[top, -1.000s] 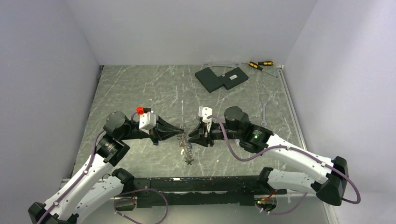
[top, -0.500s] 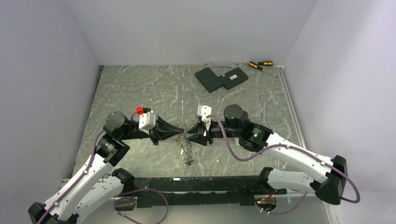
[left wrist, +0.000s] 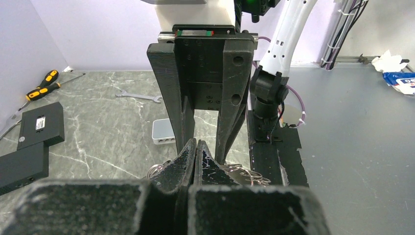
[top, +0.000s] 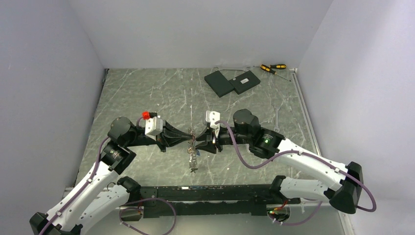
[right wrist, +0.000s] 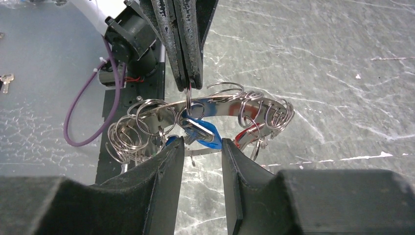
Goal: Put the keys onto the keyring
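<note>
The keyring [right wrist: 222, 108] is a curved metal band strung with several small split rings, and it hangs in the air between both arms. My left gripper [left wrist: 196, 144] is shut, and in the right wrist view its tips [right wrist: 189, 84] pinch one small ring at the top of the bunch. A blue-headed key [right wrist: 203, 133] and a red-headed key [right wrist: 243, 138] hang on the band. My right gripper [right wrist: 201, 147] stands open just under the blue key, with a finger on each side of it. From above the bunch [top: 192, 157] dangles below the two meeting grippers.
Two black boxes [top: 232, 82] and yellow-and-black screwdrivers [top: 272, 67] lie at the back of the table. A wrench [top: 277, 120] lies behind the right arm. A small white box [left wrist: 164, 131] sits under the grippers. A loose key [right wrist: 4, 82] lies on the grey surface.
My right gripper has barely moved and its jaws have widened. The hanging bunch has shifted slightly left.
</note>
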Motion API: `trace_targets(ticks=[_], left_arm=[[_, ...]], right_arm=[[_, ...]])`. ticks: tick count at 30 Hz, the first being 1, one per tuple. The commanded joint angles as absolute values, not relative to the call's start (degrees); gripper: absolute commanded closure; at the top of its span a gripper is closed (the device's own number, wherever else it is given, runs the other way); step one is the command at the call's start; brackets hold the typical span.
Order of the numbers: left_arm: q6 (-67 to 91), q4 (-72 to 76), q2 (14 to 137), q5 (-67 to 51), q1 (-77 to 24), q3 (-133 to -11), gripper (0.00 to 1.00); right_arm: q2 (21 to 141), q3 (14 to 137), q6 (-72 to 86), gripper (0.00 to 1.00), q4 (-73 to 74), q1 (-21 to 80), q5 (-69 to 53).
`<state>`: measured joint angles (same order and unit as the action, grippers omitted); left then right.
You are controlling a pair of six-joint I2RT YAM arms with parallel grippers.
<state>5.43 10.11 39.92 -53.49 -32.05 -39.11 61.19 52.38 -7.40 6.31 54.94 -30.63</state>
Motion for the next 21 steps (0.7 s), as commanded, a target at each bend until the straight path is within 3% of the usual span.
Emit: trace_targets(ticks=[1, 7, 13, 17, 21], left_arm=[[6.4, 14.9, 39.6, -53.5, -31.6, -39.6, 1.0], [6.5, 15.2, 39.6, -53.6, -31.5, -39.5, 1.0], [6.2, 14.7, 39.6, -53.4, -31.5, -39.6, 1.0], [5.6, 13.8, 39.5, -53.1, -31.4, -39.7, 1.0], [4.8, 12.5, 39.3, -52.4, -31.4, -39.9, 1.0]], right_arm=[[61.5, 54.7, -7.3, 0.62, 2.8, 55.1, -32.3], [62.4, 54.8, -7.3, 0.64, 1.6, 55.1, -32.1], [62.9, 54.7, -6.6, 0.8, 0.3, 55.1, -32.9], [62.6, 54.8, -6.7, 1.0, 0.7, 55.1, -32.9], [61.5, 55.4, -8.0, 1.0, 4.5, 55.1, -31.3]])
